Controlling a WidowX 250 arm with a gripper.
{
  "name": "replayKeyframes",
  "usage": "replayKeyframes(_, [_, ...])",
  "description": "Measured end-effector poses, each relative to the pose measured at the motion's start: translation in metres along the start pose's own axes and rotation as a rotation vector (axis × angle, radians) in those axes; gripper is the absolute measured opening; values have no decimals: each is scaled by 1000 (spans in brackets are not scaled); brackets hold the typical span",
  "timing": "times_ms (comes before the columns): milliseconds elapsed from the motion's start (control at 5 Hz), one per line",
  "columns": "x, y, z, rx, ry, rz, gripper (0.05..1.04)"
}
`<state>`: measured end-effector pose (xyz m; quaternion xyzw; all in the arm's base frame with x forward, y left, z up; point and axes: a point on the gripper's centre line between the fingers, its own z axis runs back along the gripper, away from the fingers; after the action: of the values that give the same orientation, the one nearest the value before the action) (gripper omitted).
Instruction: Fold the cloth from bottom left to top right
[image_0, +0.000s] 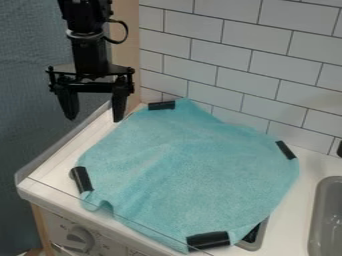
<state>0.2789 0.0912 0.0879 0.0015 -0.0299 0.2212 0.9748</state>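
1. Plainly, the arm (88, 50) drops into the camera view from the top edge, left of centre, its last stretch nearly upright.
2. Its gripper (94, 120) hangs over the rear left side of the tabletop (50, 172), tips pointing down, with the crossbar above them roughly level.
3. The jaws are spread wide, with a broad gap between them; one tip is farther left, the other near the cloth's upper left edge in the view.
4. A loop of cable (125, 31) bows out on the arm's right side in the view.
5. The blue cloth (190, 165) lies opened out across the tabletop, with soft creases on its left part and a small ripple at the lower left edge.
6. Black strips sit along its border: top (161, 105), right (286, 149), left (81, 179) and bottom (208, 240).
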Motion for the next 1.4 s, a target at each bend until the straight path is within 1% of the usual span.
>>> replayKeyframes(200, [-5, 0, -7, 4, 29, -1, 999])
replayKeyframes(400, [-5, 2, -8, 9, 30, 2, 999])
replayKeyframes(600, [-5, 5, -10, 27, 23, 12, 999])
replayKeyframes(800, [-4, 14, -16, 31, 2, 47, 999])
replayKeyframes(1000, [-4, 20, -33, 42, -7, 61, 999])
replayKeyframes(1200, [-2, 31, -52, 41, 5, 76, 999])
replayKeyframes(1400, [-2, 33, -65, 39, -1, 77, 999])
